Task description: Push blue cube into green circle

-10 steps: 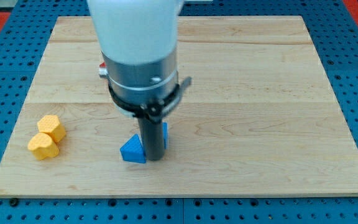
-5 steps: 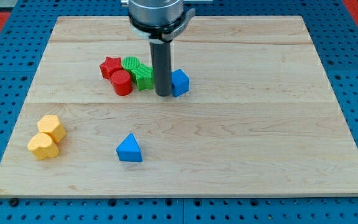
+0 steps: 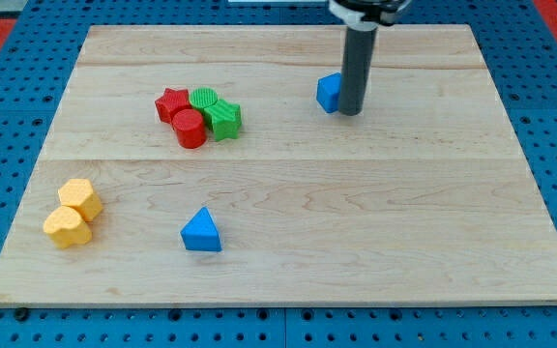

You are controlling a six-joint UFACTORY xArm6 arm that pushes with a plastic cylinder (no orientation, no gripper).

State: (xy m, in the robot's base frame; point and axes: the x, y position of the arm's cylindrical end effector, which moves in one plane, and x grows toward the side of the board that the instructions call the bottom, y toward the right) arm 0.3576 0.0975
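Observation:
The blue cube (image 3: pixel 329 93) sits toward the view's upper right of the wooden board (image 3: pixel 288 251). My tip (image 3: pixel 351 112) stands right against the cube's right side. The green circle (image 3: pixel 202 99) lies in a cluster to the view's left of the cube, well apart from it, at about the same height in the view.
The cluster also holds a red star (image 3: pixel 170 102), a red cylinder (image 3: pixel 189 128) and a green star (image 3: pixel 224 119). A blue triangle (image 3: pixel 201 232) lies low in the middle. Two yellow blocks (image 3: pixel 81 198) (image 3: pixel 67 227) sit at the lower left.
My tip and the blue cube have moved up and to the right, away from the cluster. The tip was on the cube's left side and is now on its right side.

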